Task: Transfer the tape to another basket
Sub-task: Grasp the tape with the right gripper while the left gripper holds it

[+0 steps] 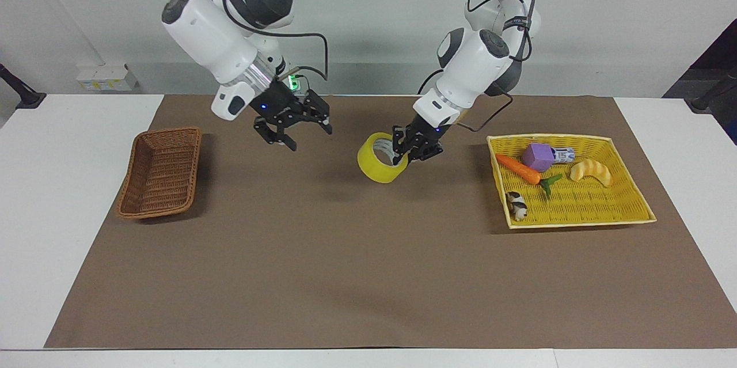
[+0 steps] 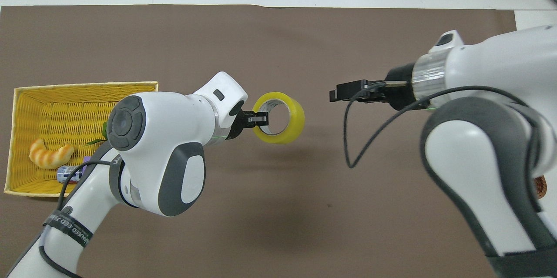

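The yellow tape (image 1: 379, 167) (image 2: 296, 116) hangs tilted above the middle of the brown mat. My left gripper (image 1: 404, 155) (image 2: 260, 118) is shut on its wall, with one finger inside the pale core. My right gripper (image 1: 310, 136) (image 2: 337, 94) is open and holds nothing; it hovers over the mat between the tape and the brown wicker basket (image 1: 161, 172), a short gap from the roll. That basket lies at the right arm's end of the mat with nothing in it. In the overhead view my right arm covers all but a sliver of the basket (image 2: 540, 186).
A flat yellow basket (image 1: 576, 222) (image 2: 87, 84) sits at the left arm's end. It holds a carrot (image 1: 517, 168), a purple block (image 1: 538, 156), a croissant toy (image 1: 590, 172) (image 2: 50, 155), a small bottle (image 1: 563, 155) and a little spotted figure (image 1: 516, 205).
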You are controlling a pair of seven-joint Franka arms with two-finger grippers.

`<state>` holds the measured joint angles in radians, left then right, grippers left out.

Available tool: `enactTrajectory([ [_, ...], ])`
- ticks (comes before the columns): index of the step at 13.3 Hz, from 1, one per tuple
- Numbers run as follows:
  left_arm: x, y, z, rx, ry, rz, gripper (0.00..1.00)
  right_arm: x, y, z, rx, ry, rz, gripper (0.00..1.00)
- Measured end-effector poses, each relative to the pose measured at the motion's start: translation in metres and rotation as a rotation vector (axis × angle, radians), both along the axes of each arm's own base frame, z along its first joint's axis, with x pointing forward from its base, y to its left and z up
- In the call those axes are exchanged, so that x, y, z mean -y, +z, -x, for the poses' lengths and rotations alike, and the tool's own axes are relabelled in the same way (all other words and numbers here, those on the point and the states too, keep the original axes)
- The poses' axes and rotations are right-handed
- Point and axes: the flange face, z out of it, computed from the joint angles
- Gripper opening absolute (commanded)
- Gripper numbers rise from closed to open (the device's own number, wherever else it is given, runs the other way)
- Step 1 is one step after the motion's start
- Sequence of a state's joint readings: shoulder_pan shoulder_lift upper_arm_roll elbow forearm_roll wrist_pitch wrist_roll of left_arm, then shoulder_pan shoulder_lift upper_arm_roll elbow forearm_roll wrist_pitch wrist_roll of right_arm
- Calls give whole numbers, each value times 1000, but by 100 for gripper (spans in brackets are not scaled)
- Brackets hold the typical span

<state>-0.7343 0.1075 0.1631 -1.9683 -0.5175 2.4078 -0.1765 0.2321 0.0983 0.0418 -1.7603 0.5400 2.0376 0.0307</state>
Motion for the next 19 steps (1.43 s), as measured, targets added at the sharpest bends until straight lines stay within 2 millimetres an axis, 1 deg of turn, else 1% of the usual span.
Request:
enactTrajectory([
  [1,3,1,2,3,3,3,0,-24,-18,-2,-12,-2,2,100],
  [2,6,1,3,5,4,5,0,-39,-32,-3,-23,2,6,100],
  [3,8,2,4,7,5,7,0,-47,-43,-4,-35,5,3,100],
  [6,9,2,4,9,7,8,0,-59,-59,-4,-53,-9,-28,100],
  [7,9,2,4,9,7,9,0,-61,-64,-1,-61,-8,-27,87],
  [8,9,2,4,9,7,9,0,-63,-69,1,-66,-9,-27,57],
  [9,9,2,4,10,7,9,0,-64,-71,2,-69,-10,-30,30],
  [10,9,2,4,10,7,9,0,-68,-71,4,-75,-11,-34,7],
  [11,9,2,4,10,7,9,0,-72,-71,6,-85,-20,-35,0],
  [13,7,6,4,14,9,13,0,-76,-73,8,-104,-47,-35,0],
  [17,6,14,5,24,11,23,0,-76,-76,9,-123,-67,-33,0],
  [18,6,14,5,24,11,23,6,-77,-76,9,-123,-68,-33,0],
  [19,6,14,5,24,11,22,28,-77,-76,9,-127,-71,-33,0],
])
